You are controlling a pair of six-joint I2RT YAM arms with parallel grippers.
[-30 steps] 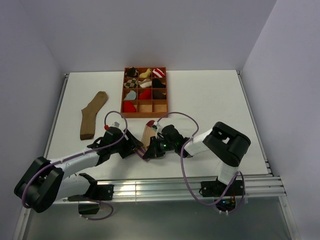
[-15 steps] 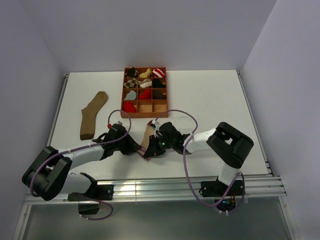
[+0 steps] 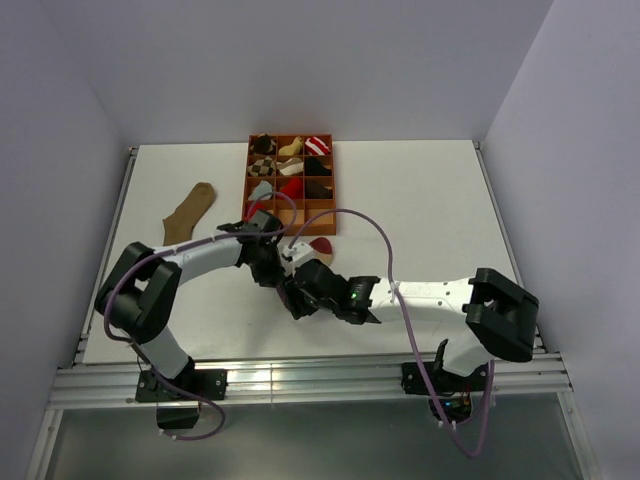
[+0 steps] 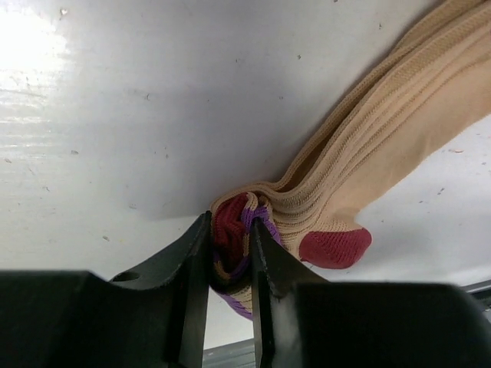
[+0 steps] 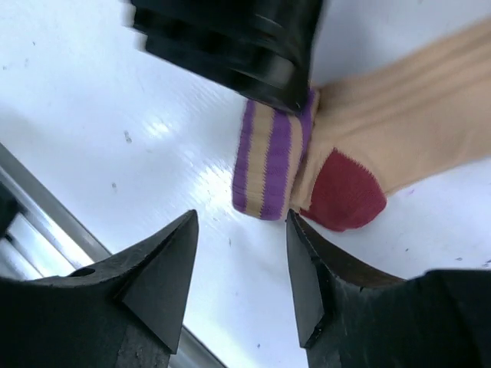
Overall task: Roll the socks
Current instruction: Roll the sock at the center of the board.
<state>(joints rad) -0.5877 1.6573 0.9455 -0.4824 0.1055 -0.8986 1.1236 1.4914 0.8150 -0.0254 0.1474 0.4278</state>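
Top view: bright, even overhead light, soft short shadows on table (image 3: 430, 200), all sharp. Left wrist: glare in the table's top-left corner, broad shadow mid-frame, sock (image 4: 368, 146) sharp, left gripper (image 4: 230, 241) a dark silhouette. Right wrist: left gripper blurred at top, glare patches on table, right gripper (image 5: 242, 230) soft.

A compartmented tray (image 3: 336, 180) stands at the far middle of the desk (image 3: 430, 210), with small sock bundles (image 3: 290, 148) in most of its compartments. To the left of the tray, not touching it, a flat sock (image 3: 190, 212) lies on the desk. Just near of the tray lies a partly rolled sock (image 3: 322, 247), with its toe to the far right and its rolled end to the near left. The roll sits between the jaws of the left pincer (image 4: 229, 230), which reaches in from the left. The right pincer (image 5: 242, 218) reaches in from the right and sits just near of the roll, apart from it.
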